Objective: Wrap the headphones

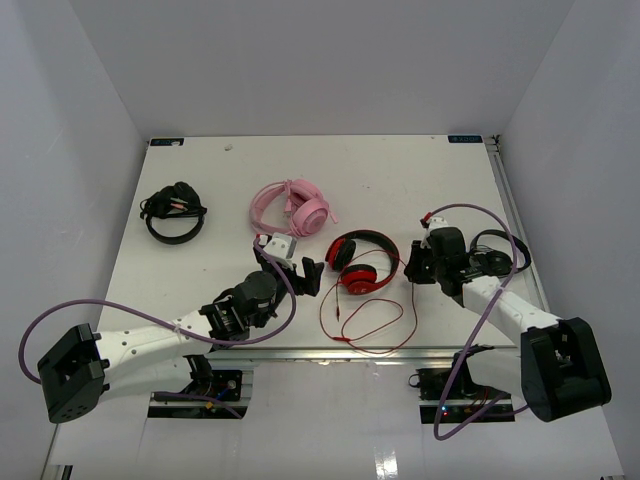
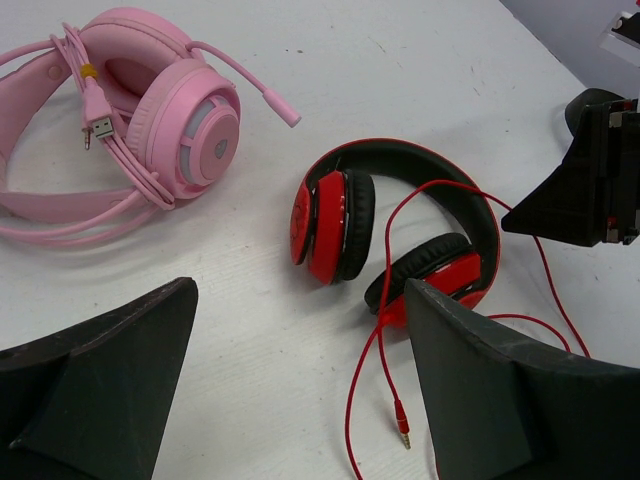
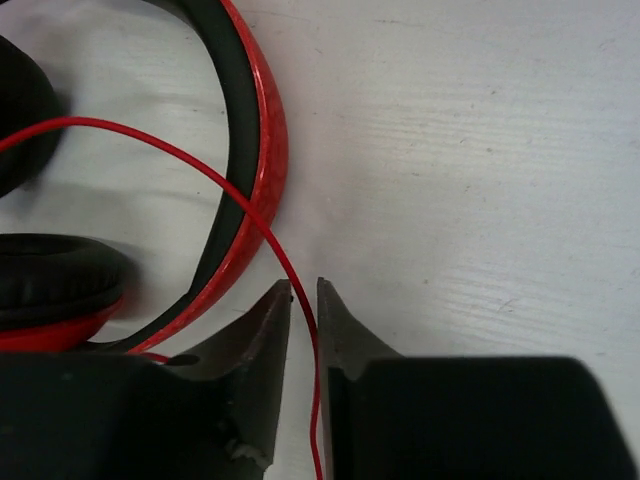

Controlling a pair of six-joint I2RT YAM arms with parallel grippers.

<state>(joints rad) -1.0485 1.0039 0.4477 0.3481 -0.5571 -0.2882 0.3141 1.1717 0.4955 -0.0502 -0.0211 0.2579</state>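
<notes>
The red headphones (image 1: 360,262) lie flat at the table's middle, black pads showing, also in the left wrist view (image 2: 340,225) and the right wrist view (image 3: 262,150). Their thin red cable (image 1: 372,322) loops toward the near edge; its plug (image 2: 403,428) lies on the table. My right gripper (image 1: 412,265) is just right of the headband. Its jaws (image 3: 303,288) stand almost together with the cable (image 3: 286,261) running between them. My left gripper (image 1: 295,265) is wide open and empty, just left of the headphones (image 2: 300,290).
Pink headphones (image 1: 292,208) lie behind the red ones, close to my left gripper, also in the left wrist view (image 2: 150,120). Small black headphones (image 1: 175,212) lie at the far left. Another black set (image 1: 500,250) lies by my right arm.
</notes>
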